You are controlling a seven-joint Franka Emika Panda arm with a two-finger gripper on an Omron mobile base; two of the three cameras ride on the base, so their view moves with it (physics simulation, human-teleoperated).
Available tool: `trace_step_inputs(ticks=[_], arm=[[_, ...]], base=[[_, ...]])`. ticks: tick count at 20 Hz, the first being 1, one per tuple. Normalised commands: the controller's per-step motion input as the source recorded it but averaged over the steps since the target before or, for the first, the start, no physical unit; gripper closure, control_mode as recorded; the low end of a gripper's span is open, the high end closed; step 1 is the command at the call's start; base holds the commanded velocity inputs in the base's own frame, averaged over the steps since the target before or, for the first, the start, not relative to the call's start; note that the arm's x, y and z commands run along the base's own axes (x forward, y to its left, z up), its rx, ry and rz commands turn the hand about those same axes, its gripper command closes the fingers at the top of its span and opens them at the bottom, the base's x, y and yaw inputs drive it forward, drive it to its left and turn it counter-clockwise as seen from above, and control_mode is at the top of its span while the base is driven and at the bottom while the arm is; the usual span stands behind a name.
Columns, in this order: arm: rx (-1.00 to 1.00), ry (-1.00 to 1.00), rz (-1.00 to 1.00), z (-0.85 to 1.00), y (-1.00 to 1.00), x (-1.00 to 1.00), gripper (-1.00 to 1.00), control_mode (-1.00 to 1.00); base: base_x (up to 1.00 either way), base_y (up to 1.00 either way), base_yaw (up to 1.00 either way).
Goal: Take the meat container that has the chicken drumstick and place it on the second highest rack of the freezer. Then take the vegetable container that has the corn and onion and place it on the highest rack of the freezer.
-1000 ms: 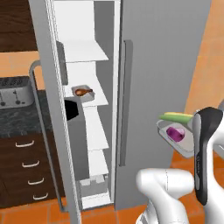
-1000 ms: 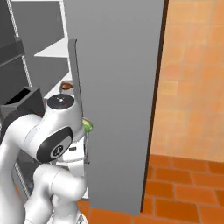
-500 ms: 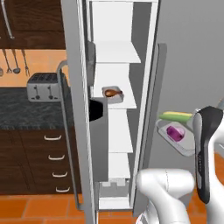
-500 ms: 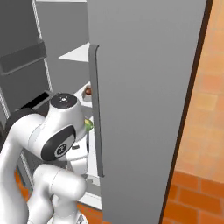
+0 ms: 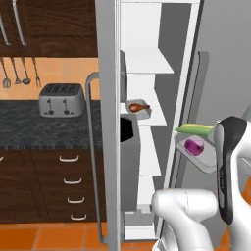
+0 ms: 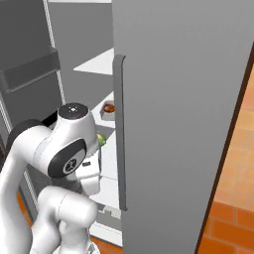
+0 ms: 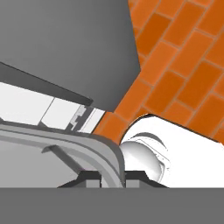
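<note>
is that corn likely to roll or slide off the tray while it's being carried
Probably a risk: the corn is a long rounded cob lying along the vegetable container's far edge and overhanging it. The container looks tilted, so the cob might slide. The round onion could roll too, though it sits lower inside.

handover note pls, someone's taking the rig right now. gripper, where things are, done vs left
Gripper: shut on the vegetable tray's rim, held up beside the open freezer.
Tray holds the corn and onion.
Done: drumstick tray sits on the second highest rack.
Left: carry the vegetable tray in and set it on the highest rack, then release.
</note>
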Motion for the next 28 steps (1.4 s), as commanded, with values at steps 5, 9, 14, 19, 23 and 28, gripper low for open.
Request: trace_step_inputs(ticks=[5,9,14,19,23,28], arm=[[0.00,-0.06,-0.03,0.29,0.21,-0.03,1.00,-1.00],[0.00,-0.24,-0.09,1.00,0.42,-0.21,1.00,-1.00],[0.00,-0.19,-0.06,1.00,0.39,-0.10,1.00,-1.00],[0.00,-0.09,0.00,0.83,0.70,0.24,1.00,-1.00],[0.00,-0.01,-0.02,0.50,0.48,0.72,1.00,-1.00],[0.00,0.00,-0.09,0.28,0.31,0.94,1.00,-1.00]], base=[[0.14,0.24,-0.04],[0.00,0.00,0.00],[0.00,0.00,0.00],[0.00,0.00,0.00],[0.00,0.00,0.00],[0.00,0.00,0.00]])
